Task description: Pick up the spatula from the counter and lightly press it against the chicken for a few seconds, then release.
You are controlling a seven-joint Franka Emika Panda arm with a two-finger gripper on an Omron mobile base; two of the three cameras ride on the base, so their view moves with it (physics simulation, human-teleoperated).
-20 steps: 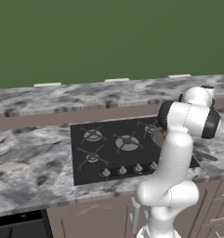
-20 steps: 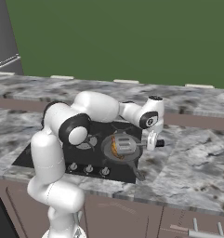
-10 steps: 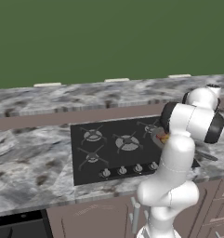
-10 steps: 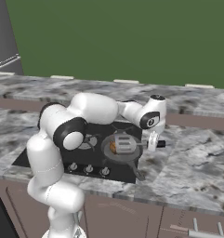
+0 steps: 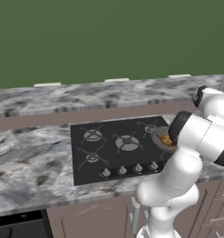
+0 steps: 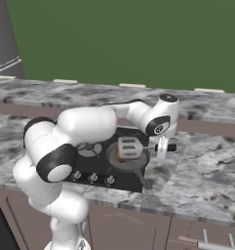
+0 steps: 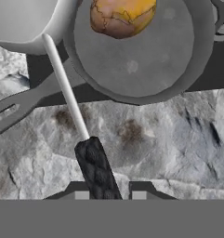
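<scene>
Left base view: chicken (image 5: pixel 166 139) is seen in pan (image 5: pixel 155 133) on hob (image 5: pixel 113 144), partly hidden by the arm.

Right base view: gripper (image 6: pixel 162 148) is closed on spatula (image 6: pixel 129 146); blade is held above pan.

Hand view: handle is clamped between fingertips (image 7: pixel 81 195); blade sits to one side of chicken.

Pick-up is judged done. Next, blade is to be brought over chicken and lowered gently.

Rough, knurled black grip of white-shafted metal spatula (image 7: pixel 97 169) sits between my matt dark fingertips (image 7: pixel 141 187). Shaft smooth, satin. Round grey metal pan (image 7: pixel 146 65): dull, faintly speckled. Golden chicken piece (image 7: pixel 121 16): glossy, crackled skin. Mottled grey stone counter (image 7: pixel 155 139): polished.
</scene>
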